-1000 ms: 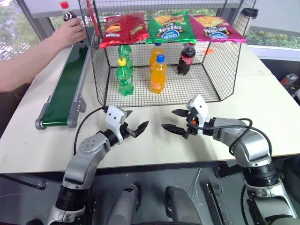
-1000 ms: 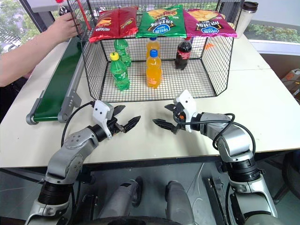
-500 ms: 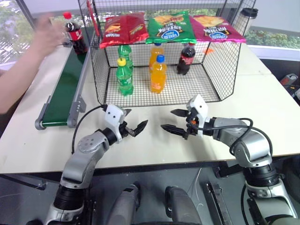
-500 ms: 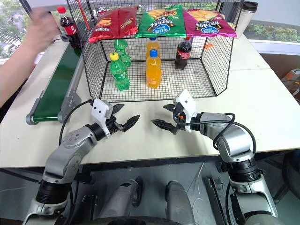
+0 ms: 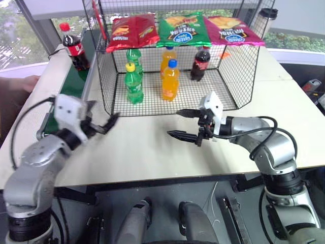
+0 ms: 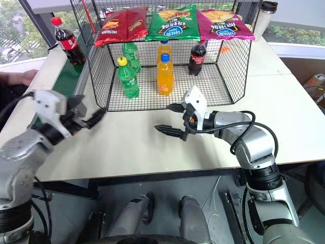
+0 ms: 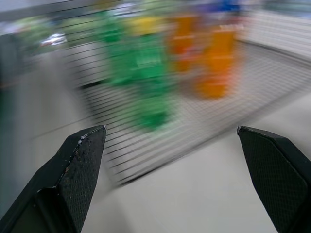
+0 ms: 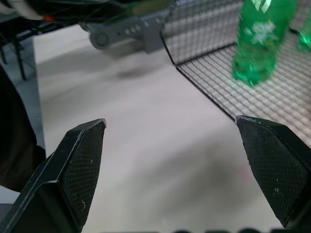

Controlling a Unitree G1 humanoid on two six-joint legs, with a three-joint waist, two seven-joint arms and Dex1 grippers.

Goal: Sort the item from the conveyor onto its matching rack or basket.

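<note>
The left gripper (image 5: 105, 122) hangs above the table (image 5: 152, 152) with its two black fingers spread wide and nothing between them. It is just in front of the near left corner of the black wire basket (image 5: 244, 66), and the conveyor (image 5: 76, 81) lies directly to its left, running away toward the far side. The cola bottle (image 5: 73, 47) stands upright on the far part of the green belt, well beyond this gripper and a little to its left, close to the far left corner of the basket but outside it. The right gripper (image 5: 184, 123) is also wide open and empty; it points across the table toward the left gripper, and the two are well apart with bare table between them. The basket's front wall is just behind the right gripper. Inside the basket, beyond both grippers, stand two green bottles (image 5: 134, 83), two orange-drink bottles (image 5: 170, 81) and another cola bottle (image 5: 198, 63), all upright. Three chip bags (image 5: 185, 29), one red, one green and one pink, lie along the top of the basket. A person's hand (image 5: 24, 83) rests at the left edge of the table, farther left than the conveyor. A lidded cup (image 5: 266, 19) stands on the table beyond the far right corner of the basket.
</note>
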